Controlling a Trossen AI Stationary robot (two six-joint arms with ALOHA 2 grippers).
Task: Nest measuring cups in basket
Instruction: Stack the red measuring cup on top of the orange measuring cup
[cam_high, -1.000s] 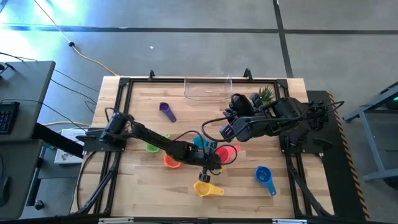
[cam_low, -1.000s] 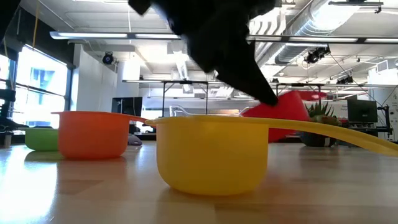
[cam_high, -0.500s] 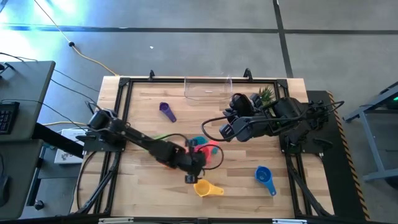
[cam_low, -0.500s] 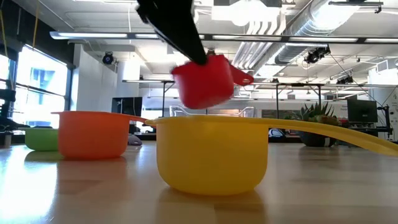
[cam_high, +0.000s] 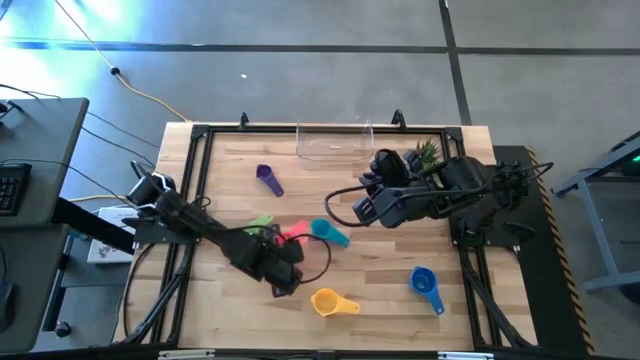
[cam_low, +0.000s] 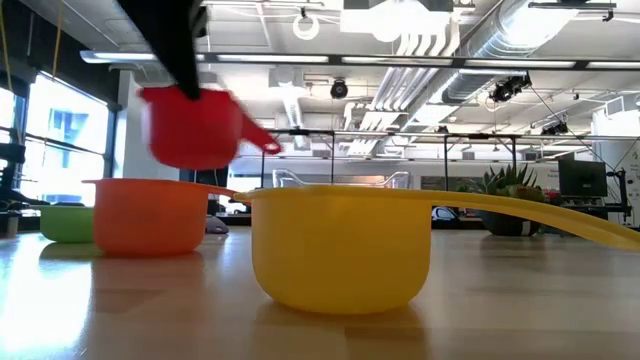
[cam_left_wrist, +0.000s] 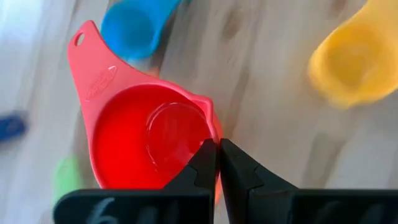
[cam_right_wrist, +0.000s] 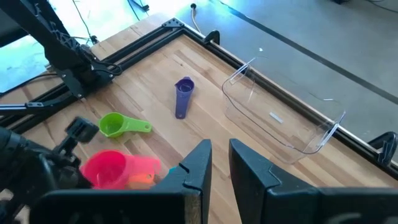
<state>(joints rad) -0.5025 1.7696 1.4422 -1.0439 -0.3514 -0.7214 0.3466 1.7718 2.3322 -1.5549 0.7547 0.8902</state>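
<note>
The left gripper (cam_left_wrist: 217, 163) pinches the rim of the red cup (cam_left_wrist: 146, 137), its 2 fingers pressed together on the wall near the spout. In the low view the red cup (cam_low: 190, 125) hangs in the air, clear of the table, just above the orange cup (cam_low: 148, 215). From above, the left gripper (cam_high: 275, 258) sits over the middle of the table (cam_high: 380, 290), with the red cup's handle (cam_high: 294, 232) poking out beside it.

Around it lie the other cups: the teal cup (cam_high: 328, 232) just beside the red one, the green cup (cam_high: 259, 221) partly under the arm, the yellow cup (cam_high: 330, 301) nearer the front edge, the blue cup (cam_high: 426, 284) off to the right, and the purple cup (cam_high: 268, 179) toward the back. The basket (cam_high: 335, 143) stands at the back edge, with no cup visible in it.

The right gripper (cam_right_wrist: 219, 163) hovers over the right-centre of the table, its fingers a little apart and holding nothing.

The step in hand looks like stacking: carrying the red cup to seat it inside the orange one. The next move calls for centring it over the orange bowl, lowering it level, then releasing. All 7 cups have yet to reach the basket.
</note>
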